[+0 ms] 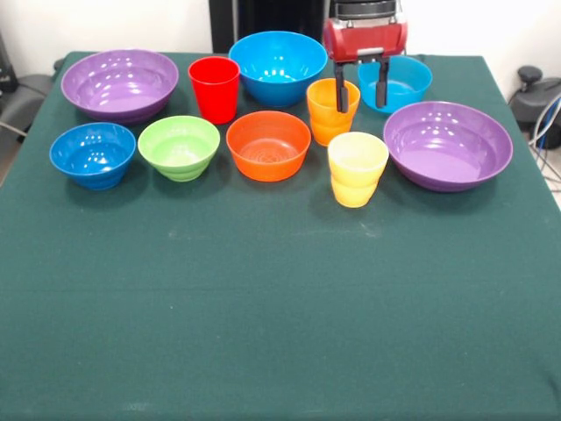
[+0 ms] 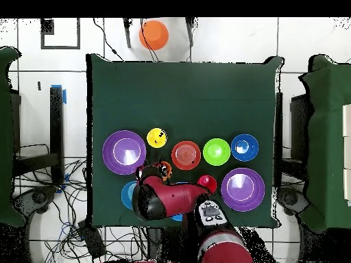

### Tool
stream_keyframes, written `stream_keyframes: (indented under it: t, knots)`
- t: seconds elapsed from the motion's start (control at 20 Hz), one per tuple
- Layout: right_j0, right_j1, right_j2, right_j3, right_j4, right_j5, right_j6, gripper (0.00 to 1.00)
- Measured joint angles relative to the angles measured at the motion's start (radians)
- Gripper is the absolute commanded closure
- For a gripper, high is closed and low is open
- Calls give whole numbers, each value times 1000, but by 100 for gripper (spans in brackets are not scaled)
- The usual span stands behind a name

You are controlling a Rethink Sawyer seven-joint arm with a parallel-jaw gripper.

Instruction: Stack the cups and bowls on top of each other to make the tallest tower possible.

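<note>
My gripper hangs open and holds nothing, its black fingers straddling the gap between the orange cup and the cyan bowl. The red cup and large blue bowl stand in the back row with a purple bowl. In front sit the dark blue bowl, green bowl, orange bowl, yellow cup and the second purple bowl. Each piece stands alone; no tower is in view. From overhead, my arm hides most of the large blue bowl.
The green cloth covers the table, and its whole near half lies bare in the front view. An orange round object sits off the table past its far edge in the overhead view. Cables lie on the floor beside the table.
</note>
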Motion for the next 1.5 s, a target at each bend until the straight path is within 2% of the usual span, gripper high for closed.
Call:
stream_keyframes:
  t: [0.8, 1.5]
  knots:
    - [11, 3, -1, 0, 13, 0, 0, 0]
    - [-7, -5, 0, 5, 13, 0, 0, 0]
